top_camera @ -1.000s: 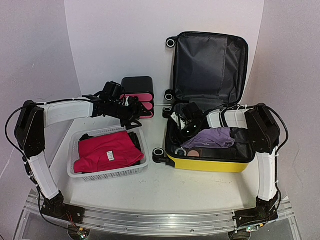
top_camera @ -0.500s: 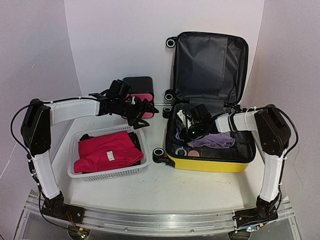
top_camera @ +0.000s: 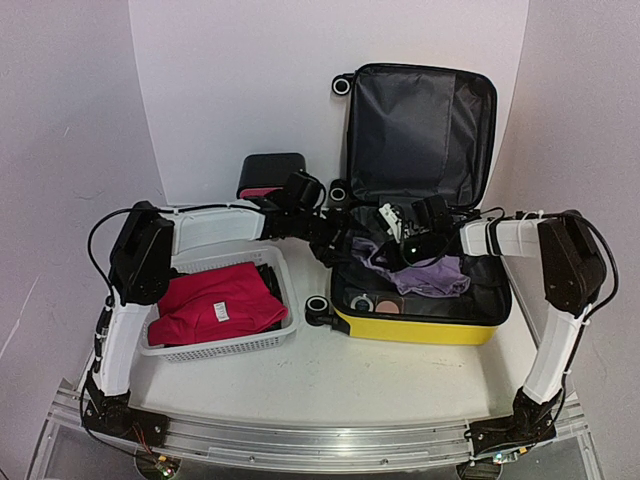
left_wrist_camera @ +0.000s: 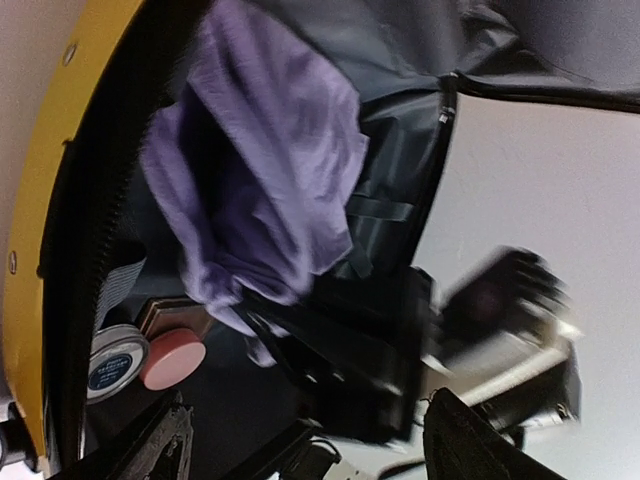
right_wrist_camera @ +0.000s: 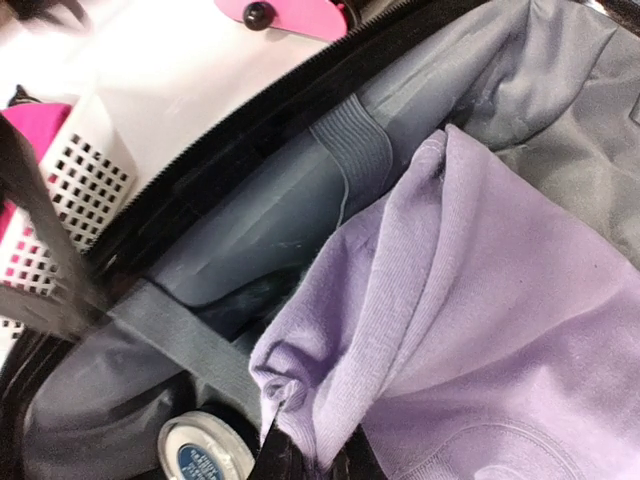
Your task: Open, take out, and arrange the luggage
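No legible text anywhere; print on the blue label of the round tin too blurred.

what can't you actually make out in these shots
- Under the purple garment: suitcase contents hidden, all views.
- Round tin label: too small, right wrist view.
- Right gripper: fingers mostly cut off by right wrist view's bottom edge.
- Drawer box front: behind left arm, top view.

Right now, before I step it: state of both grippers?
left gripper: open, holding nothing.
right gripper: closed on the purple cloth.
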`<state>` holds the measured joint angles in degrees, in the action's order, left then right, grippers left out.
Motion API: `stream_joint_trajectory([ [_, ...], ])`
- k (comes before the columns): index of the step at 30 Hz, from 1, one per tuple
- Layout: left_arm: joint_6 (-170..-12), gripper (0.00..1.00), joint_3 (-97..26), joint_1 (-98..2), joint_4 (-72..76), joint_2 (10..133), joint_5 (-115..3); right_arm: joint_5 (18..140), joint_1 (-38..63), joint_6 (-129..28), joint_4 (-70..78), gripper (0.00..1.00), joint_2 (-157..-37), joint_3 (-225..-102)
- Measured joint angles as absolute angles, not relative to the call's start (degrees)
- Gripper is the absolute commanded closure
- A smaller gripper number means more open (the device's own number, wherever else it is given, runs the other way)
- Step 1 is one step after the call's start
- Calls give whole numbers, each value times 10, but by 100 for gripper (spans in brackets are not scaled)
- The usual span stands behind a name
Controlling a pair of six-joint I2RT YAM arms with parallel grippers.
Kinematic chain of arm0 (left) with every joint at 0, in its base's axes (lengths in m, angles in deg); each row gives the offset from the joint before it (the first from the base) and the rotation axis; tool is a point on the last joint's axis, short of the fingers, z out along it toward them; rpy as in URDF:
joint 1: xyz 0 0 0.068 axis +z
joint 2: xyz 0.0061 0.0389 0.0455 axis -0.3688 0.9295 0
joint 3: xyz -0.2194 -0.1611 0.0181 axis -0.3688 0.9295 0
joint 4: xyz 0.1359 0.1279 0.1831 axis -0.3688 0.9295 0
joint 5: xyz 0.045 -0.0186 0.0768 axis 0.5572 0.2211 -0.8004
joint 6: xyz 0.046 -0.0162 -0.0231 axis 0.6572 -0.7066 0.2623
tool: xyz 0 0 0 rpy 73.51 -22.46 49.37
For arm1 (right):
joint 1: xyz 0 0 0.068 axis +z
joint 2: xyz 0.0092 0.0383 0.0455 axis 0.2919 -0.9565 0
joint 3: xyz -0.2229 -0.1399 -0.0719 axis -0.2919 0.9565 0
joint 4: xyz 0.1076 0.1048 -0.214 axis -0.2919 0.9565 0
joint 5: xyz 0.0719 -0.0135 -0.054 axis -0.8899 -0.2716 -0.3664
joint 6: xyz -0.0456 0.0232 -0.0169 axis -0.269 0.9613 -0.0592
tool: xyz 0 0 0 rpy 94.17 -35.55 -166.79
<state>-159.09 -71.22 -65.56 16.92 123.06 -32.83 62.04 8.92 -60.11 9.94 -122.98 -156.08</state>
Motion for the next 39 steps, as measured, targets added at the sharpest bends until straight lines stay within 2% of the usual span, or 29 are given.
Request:
stream_joint_trajectory([
  [7, -1671, 15, -777, -674, 171, 1292, -363, 590, 81, -601, 100, 100, -1183, -1534],
  [9, -1693, 9, -799, -677, 171, 1306, -372, 585, 79, -601, 99, 100, -1172, -1531],
  [21, -1781, 11, -916, -709, 197, 1391, -425, 557, 74, -610, 87, 100, -1137, -1499],
  [26, -1796, 24, -934, -710, 218, 1406, -449, 547, 74, -625, 87, 100, -1121, -1480],
  [29, -1799, 38, -947, -711, 225, 1414, -451, 541, 74, -634, 88, 100, -1113, -1480],
  [32, -1794, 38, -966, -711, 236, 1424, -453, 535, 74, -649, 92, 100, -1109, -1480],
  [34, -1788, 43, -968, -711, 239, 1425, -453, 528, 74, -659, 99, 100, -1108, -1480],
  [39, -1768, 78, -976, -711, 251, 1427, -450, 519, 74, -677, 112, 100, -1108, -1480],
])
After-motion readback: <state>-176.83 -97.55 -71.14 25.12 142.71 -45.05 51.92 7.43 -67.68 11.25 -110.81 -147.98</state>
